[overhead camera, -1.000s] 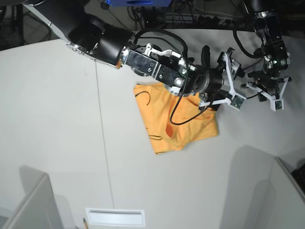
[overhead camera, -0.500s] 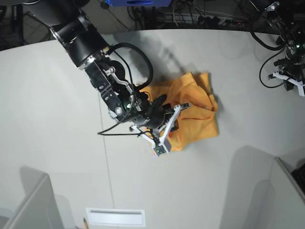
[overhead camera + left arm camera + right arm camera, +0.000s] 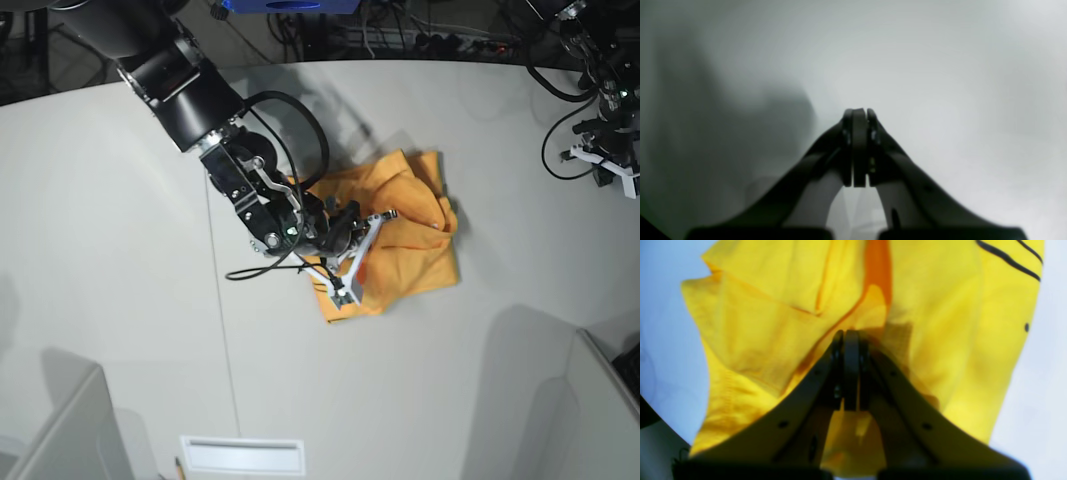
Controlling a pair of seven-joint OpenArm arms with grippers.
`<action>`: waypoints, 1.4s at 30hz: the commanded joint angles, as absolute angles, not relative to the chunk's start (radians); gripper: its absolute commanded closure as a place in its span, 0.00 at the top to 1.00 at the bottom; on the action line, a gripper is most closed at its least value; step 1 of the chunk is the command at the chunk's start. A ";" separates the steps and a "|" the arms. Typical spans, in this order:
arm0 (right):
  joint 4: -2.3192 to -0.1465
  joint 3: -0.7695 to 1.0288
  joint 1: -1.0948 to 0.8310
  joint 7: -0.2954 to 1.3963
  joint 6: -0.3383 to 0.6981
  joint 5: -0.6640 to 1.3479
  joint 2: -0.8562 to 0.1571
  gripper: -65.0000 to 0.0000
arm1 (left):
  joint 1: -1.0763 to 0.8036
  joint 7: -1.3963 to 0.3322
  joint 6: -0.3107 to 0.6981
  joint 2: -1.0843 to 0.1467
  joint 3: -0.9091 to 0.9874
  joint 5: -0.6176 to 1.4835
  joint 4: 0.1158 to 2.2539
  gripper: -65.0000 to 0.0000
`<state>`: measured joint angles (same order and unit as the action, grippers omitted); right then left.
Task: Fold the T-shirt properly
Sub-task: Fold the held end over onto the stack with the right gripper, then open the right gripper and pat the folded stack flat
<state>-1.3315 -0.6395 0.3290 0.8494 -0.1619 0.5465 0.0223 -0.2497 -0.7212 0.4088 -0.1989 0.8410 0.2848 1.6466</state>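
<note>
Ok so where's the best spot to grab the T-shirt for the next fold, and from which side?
Probably the free corner of the T-shirt on the table's far side, approached from above: it lies flat and exposed, while the middle is bunched into ridges. The right pincer is shut over the middle.

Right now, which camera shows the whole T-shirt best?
The base view: it takes in the T-shirt as one crumpled orange heap on the table, outline and all. The right wrist view shows only close-up yellow folds and black print marks. The left wrist view shows none of it.
</note>
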 commanded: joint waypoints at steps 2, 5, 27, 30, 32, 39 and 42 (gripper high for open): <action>-1.339 -0.638 0.352 0.829 -0.159 0.556 0.061 0.00 | -0.248 -0.700 0.409 -0.216 0.846 0.291 1.667 0.00; -1.303 -0.639 0.360 0.828 -0.159 0.555 0.084 0.00 | -0.248 -0.700 0.409 -0.216 0.846 0.291 1.672 0.00; -1.106 -0.934 0.634 0.225 -0.105 1.118 0.120 0.00 | -0.239 -0.700 0.409 -0.214 0.846 0.292 1.667 0.00; -1.199 -0.932 0.633 0.338 -0.203 1.067 0.064 0.00 | -0.240 -0.700 0.409 -0.214 0.839 0.292 1.673 0.00; -1.280 -0.937 0.616 0.418 -0.269 1.024 0.022 0.00 | -0.240 -0.700 0.412 -0.213 0.837 0.292 1.669 0.00; -1.633 -0.937 0.449 0.684 -0.455 0.788 -0.113 0.00 | -0.259 -0.702 0.414 -0.170 0.789 0.397 1.712 0.00; -1.756 -0.932 0.341 0.794 -0.483 0.679 -0.159 0.00 | -0.272 -0.702 0.414 -0.170 0.750 0.478 1.718 0.00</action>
<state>-1.7325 -0.9379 0.3195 0.8154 -0.4938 0.6651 -0.1711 -0.2756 -0.7189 0.4164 -0.1524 0.7433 0.4740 1.7008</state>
